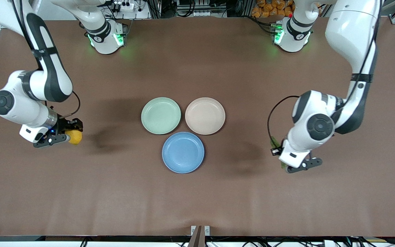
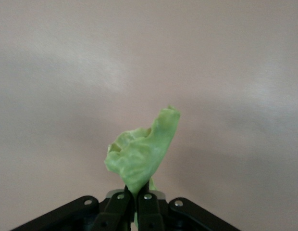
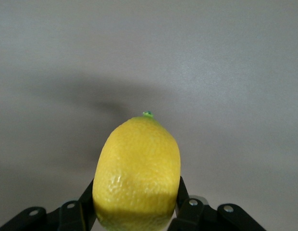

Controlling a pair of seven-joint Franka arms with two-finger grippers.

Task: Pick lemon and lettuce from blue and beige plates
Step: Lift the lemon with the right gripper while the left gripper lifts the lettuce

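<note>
Front view: my right gripper (image 1: 70, 134) hangs over bare table (image 1: 197, 199) toward the right arm's end, well apart from the plates, and its fingers are pinched on the lemon (image 1: 74, 137). The fruit shows yellow just past the black fingers, with its shadow on the brown surface below. In the right wrist view the lemon (image 3: 137, 175) fills the space between my fingers (image 3: 182, 195), one pressing on each side, its small green tip pointing away from the camera (the dimpled skin is plain to see there).

My left gripper (image 1: 284, 164) hangs over the table toward the left arm's end, also well clear of the plates. It is clamped on the lettuce (image 1: 275, 141), of which the front view shows only a thin green strip beside the wrist. The left wrist view tells more: the fingers (image 2: 121, 208) are pressed together on the base of a crumpled pale green leaf (image 2: 139, 154), which stands up out of them against the plain tabletop.

In the middle of the table the three plates sit close together. The blue plate (image 1: 183, 152) lies nearest the front camera. The beige plate (image 1: 205, 116) and the mint green plate (image 1: 160, 115) lie side by side farther from it, the beige one toward the left arm's end.
</note>
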